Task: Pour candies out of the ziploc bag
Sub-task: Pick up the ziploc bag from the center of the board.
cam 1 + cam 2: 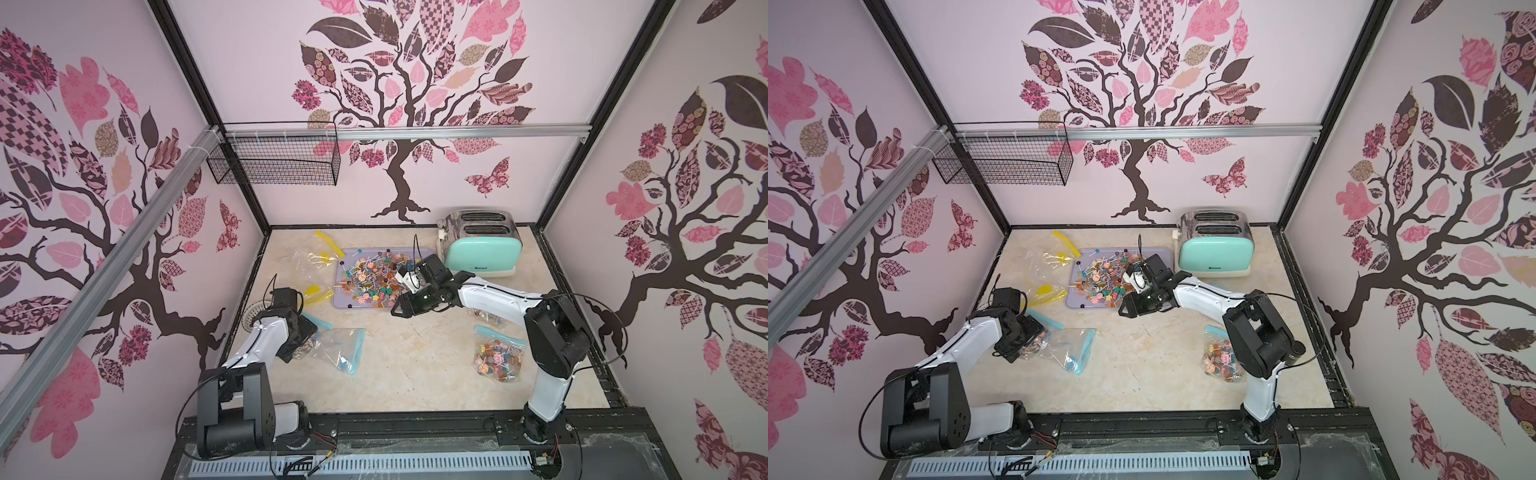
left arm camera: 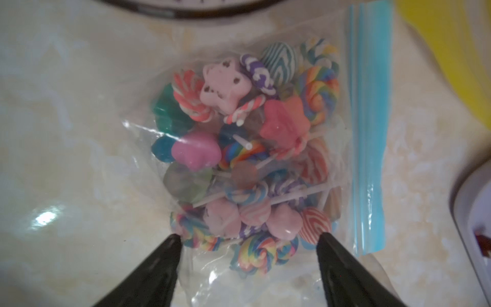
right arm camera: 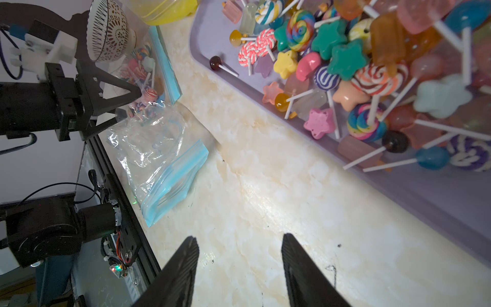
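Left gripper (image 2: 248, 239) stood astride the candies (image 2: 239, 148), these lay inside a blue-zipped ziploc bag (image 2: 369, 133) near the tabletop's (image 1: 415, 365) left edge, actual grip impossible to tell, right gripper (image 3: 240, 239) held nothing, jaws spread, beside the purple tray (image 3: 425, 191).

L hand (image 2: 249, 238) hidden under wrist (image 1: 1013, 328) in top views; tray (image 3: 398, 186) cut by edge; bag (image 1: 1219, 361) partly behind R arm (image 1: 1254, 332).

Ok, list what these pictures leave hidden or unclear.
- Left gripper: jaws hidden under its body in both top views; fingertip contact with the ziploc bag is blurred in the left wrist view.
- Small bag: mostly behind the right arm in a top view.
- Patterned bowl: cut by the left wrist view's edge.
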